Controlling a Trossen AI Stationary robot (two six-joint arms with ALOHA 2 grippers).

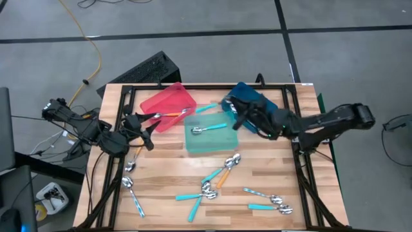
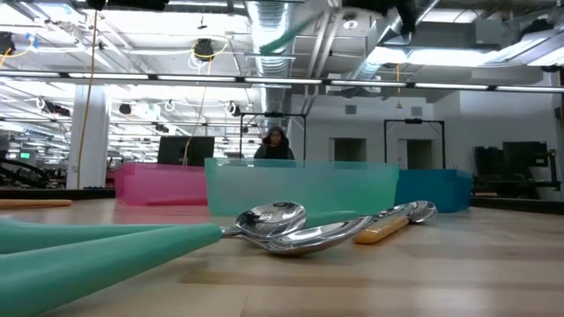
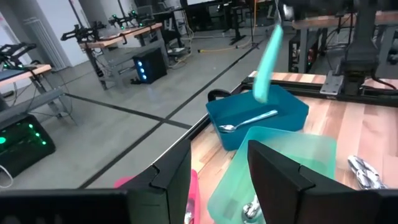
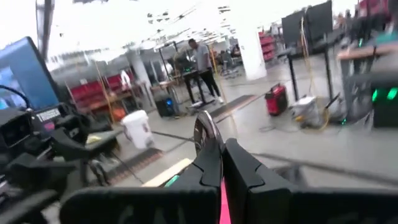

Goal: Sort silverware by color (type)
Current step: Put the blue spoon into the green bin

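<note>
Over the red plastic tray (image 1: pixel 168 103), the left gripper (image 1: pixel 149 120) stands with its jaws parted and empty, an orange-handled spoon (image 1: pixel 172 114) lying just beneath. The right gripper (image 1: pixel 233 111), above the blue tray (image 1: pixel 265 100), is clenched on a teal-handled spoon (image 3: pixel 268 59). More shiny spoons (image 1: pixel 222 171) scatter the wooden table (image 1: pixel 167 174).

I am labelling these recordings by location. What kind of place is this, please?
Probably a robotics lab or workshop in a large industrial hall: exposed ceiling ducts, more workbenches with equipment across the floor, and a person standing behind the wooden table.
</note>
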